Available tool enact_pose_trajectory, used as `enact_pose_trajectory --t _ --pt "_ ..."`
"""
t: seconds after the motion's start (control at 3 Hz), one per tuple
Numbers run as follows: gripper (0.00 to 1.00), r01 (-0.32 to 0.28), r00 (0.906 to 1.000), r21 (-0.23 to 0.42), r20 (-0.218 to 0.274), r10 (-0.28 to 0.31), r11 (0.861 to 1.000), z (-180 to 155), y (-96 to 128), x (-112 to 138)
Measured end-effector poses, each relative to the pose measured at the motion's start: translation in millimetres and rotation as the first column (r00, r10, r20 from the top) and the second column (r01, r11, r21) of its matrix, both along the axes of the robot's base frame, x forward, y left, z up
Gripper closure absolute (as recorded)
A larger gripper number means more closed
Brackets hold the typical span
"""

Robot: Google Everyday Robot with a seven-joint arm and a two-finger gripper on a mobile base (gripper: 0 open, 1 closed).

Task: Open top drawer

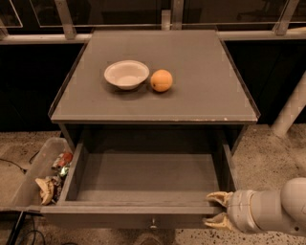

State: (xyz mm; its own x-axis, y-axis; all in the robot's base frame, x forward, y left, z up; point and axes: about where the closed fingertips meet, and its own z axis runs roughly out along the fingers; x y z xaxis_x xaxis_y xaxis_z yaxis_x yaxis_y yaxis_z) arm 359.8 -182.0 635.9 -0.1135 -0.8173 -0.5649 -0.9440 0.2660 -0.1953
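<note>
The top drawer [129, 209] stands pulled well out from under the grey tabletop [205, 81], its bare inside open to view and its small round knob [153, 223] at the middle of the front. The claw [217, 209] sits at the right end of the drawer front, its two pale fingers apart, one by the top rim and one lower by the front face; whether they touch the drawer I cannot tell. On the tabletop a white bowl [126, 74] lies just beside an orange [161, 80]. Left of the cabinet, a clear bin [28, 184] on the speckled floor [267, 153] holds wrappers. Dark windows with pale frames [177, 14] run behind.
</note>
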Motion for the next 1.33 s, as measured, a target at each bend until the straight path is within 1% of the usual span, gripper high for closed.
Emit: enact_pose_trajectory --t 0.33,0.67,1.33 --pt "1.0 0.0 1.0 0.0 0.0 0.0 1.0 1.6 0.0 0.1" --pt "0.81 0.0 1.0 0.0 0.0 0.0 1.0 1.6 0.0 0.1" --pt "0.35 0.0 1.0 0.0 0.0 0.0 1.0 1.6 0.1 0.0"
